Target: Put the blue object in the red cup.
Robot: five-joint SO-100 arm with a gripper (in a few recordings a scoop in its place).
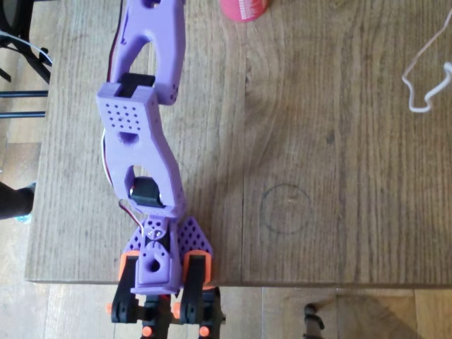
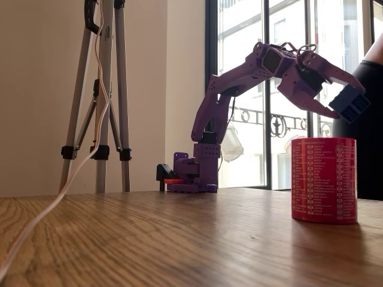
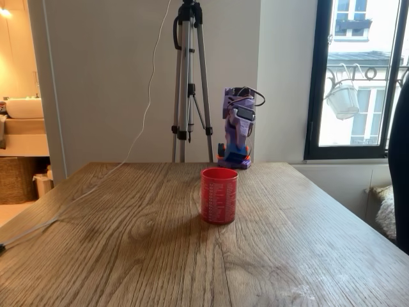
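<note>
We see a purple arm (image 2: 239, 89) reaching out from its base at the far edge of a wooden tabletop (image 2: 179, 239). In a fixed view from low on the tabletop, the end effector (image 2: 346, 101) sits at about 1 o'clock in the picture, clamped on the block (image 2: 353, 106), which looks dark blue against a person's dark clothing. The block hangs in the air just above the cup (image 2: 324, 179), over its right-hand part, not touching the rim. The cup stands upright on the tabletop at about 3 o'clock in this view, red with rows of faint white markings on its side.

In the overhead view, the arm (image 1: 145, 106) runs from its base at 6 o'clock up toward 12 o'clock, and the cup (image 1: 244, 8) shows as a red arc cut by the top edge, just right of the arm.

In a fixed view facing the arm head-on, the cup (image 3: 219, 195) stands near the middle of the tabletop (image 3: 287, 256), with the arm (image 3: 238, 125) behind it at 12 o'clock. A tripod (image 3: 190, 83) stands behind the tabletop, and a white cable (image 2: 54, 203) trails across the wood
</note>
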